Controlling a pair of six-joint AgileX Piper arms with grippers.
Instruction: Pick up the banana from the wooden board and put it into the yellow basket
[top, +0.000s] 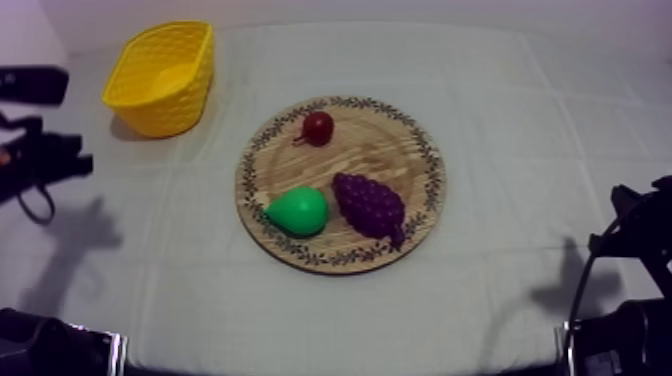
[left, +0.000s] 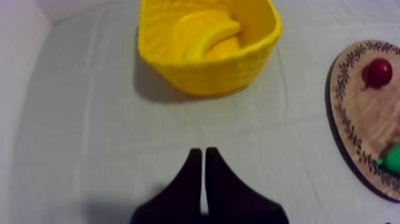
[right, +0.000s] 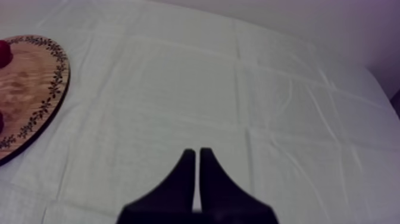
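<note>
A: Yellow basket (top: 160, 75) – where's it at?
B: Far left of the table in the top view, on the grey-white cloth (top: 520, 120), well apart from the wooden board (top: 390, 150). Upright, mouth up.
A: Banana?
B: In the basket. Left wrist view looks down into it: the banana (left: 211, 37) lies curved inside, close to the inner wall, none of it over the rim. Not on the board.
A: What's on the board then?
B: 3 pcs. A small red fruit (top: 317, 127) near the far rim. A green pear (top: 298, 211) at the near left. A bunch of grapes (top: 370, 205) just beside the pear – v. close, can't tell if they touch. Red fruit sits apart from both. Board lies flat mid-table, patterned rim all round.
A: Left side?
B: The left gripper (left: 202, 152) has its fingers pressed together, a narrow wedge, nothing btw them. It hangs over bare cloth w/ the basket ahead of it. The board's edge is near, w/ the red fruit and a bit of the pear on it. In the top view the left arm (top: 45, 160) is at the left edge, near the basket, not touching it.
A: Right side?
B: Same. The right gripper (right: 196, 153) has its fingers together, empty, over bare cloth, w/ the board's rim nearby. The right arm (top: 625, 345) sits low at the right edge in the top view, well apart from the board.
</note>
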